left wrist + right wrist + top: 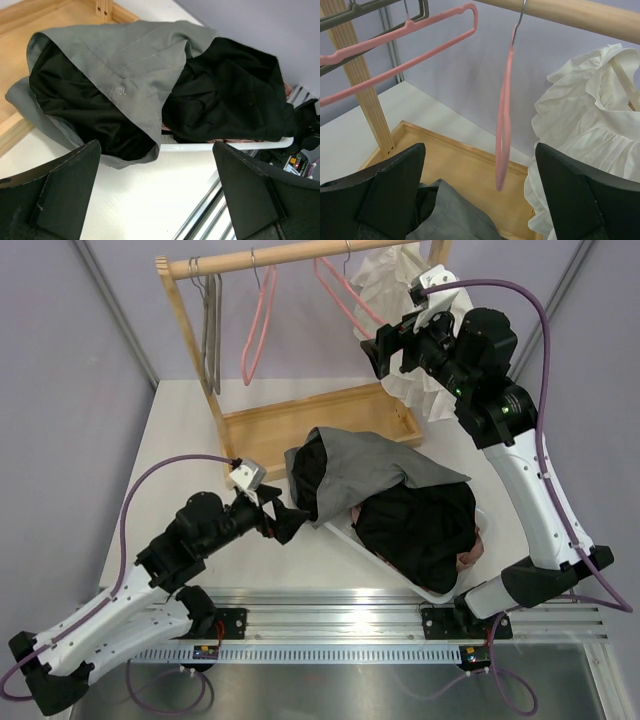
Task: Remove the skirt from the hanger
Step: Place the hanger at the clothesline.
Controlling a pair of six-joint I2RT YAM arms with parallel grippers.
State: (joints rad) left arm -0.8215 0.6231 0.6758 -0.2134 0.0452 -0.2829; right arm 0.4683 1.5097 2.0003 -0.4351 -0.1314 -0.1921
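The white worktop (170, 440) carries a pale wooden clothes rack (300, 425): a round rail on slatted posts over a shallow boxed base. In front of it lies a heap of clothes. A smooth grey garment (125, 55) with a glossy black lining and one small button is draped over a crumpled black garment (230, 90), which sits in a white tray (225, 146).

The right arm reaches up and bends back towards the rail. The right gripper (479, 147) has its fingers spread wide around nothing, level with a thin pink hanger (505, 115) that is seen edge-on. The left arm stretches low across the worktop. The left gripper (156, 145) is also spread wide and empty, just short of the grey garment's folded edge.

The white skirt (580, 125), soft and heavily ruffled, hangs at the rail's right end, just beside the right fingers. Its long axis is vertical, with the waist up at the rail and the frills falling towards the base. Grey hangers (212, 330) hang at the far left.
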